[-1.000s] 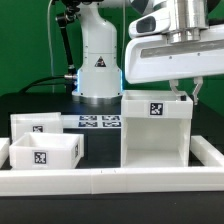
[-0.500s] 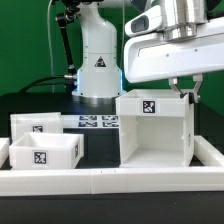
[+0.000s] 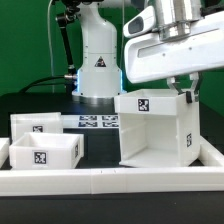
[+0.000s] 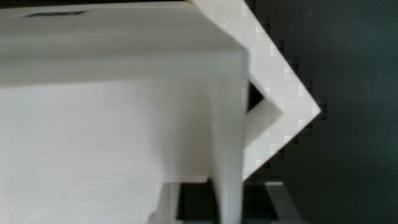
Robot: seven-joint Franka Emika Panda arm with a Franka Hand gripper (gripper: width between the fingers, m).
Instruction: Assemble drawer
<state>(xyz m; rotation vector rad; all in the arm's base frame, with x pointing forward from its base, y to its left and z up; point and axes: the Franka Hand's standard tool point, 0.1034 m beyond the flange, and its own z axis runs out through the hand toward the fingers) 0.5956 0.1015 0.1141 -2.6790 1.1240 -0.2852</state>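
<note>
The large white drawer casing (image 3: 152, 135) stands at the exterior view's right, open side facing the camera, with one tag on its top edge and one on its right wall. It is upright on the table, turned so its right wall shows. My gripper (image 3: 186, 93) is shut on the top of the casing's right wall. In the wrist view the thin white wall (image 4: 237, 150) runs between my two dark fingers (image 4: 199, 202), with my gripper (image 4: 235, 203) closed on it. Two smaller white trays sit at the exterior view's left, one in front (image 3: 44, 156) and one behind (image 3: 38, 124).
A long low white rail (image 3: 110, 180) runs along the front and up the right side (image 3: 210, 152). The marker board (image 3: 100, 122) lies behind the trays. The arm's white base (image 3: 98, 60) stands at the back, with cables to its left.
The casing has turned on the table with my gripper, its tagged front swinging slightly toward the exterior view's left. The trays have not moved.
</note>
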